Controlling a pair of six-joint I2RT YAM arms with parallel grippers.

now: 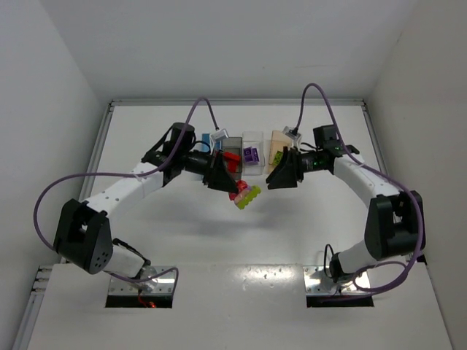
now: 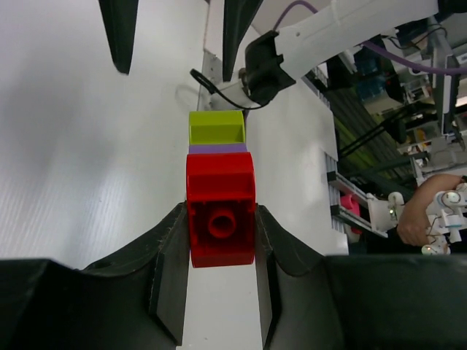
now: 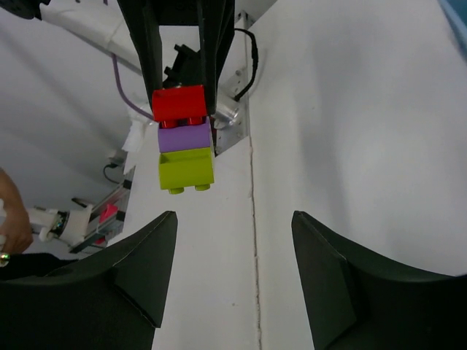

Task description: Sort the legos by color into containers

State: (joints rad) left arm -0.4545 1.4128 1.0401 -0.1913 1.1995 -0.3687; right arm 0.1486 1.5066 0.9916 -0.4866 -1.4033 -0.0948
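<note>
My left gripper (image 1: pixel 232 187) is shut on the red brick (image 2: pixel 220 219) of a three-brick stack held above the table. Past the red brick comes a purple one (image 2: pixel 219 148), then a lime-yellow one (image 2: pixel 217 127) at the free end. From the right wrist the same stack (image 3: pixel 184 136) hangs with the lime brick (image 3: pixel 187 169) lowest. My right gripper (image 3: pixel 233 240) is open just right of the stack (image 1: pixel 245 195), with nothing between its fingers. Four bins line the back: blue (image 1: pixel 207 140), dark grey (image 1: pixel 235 149) holding red bricks, clear (image 1: pixel 253 136) holding a purple brick (image 1: pixel 251 154), and pale orange (image 1: pixel 278 142).
White walls close in the table on the left, back and right. The arm bases (image 1: pixel 142 281) stand at the near edge. A seam (image 3: pixel 253 219) runs across the table top under the right gripper.
</note>
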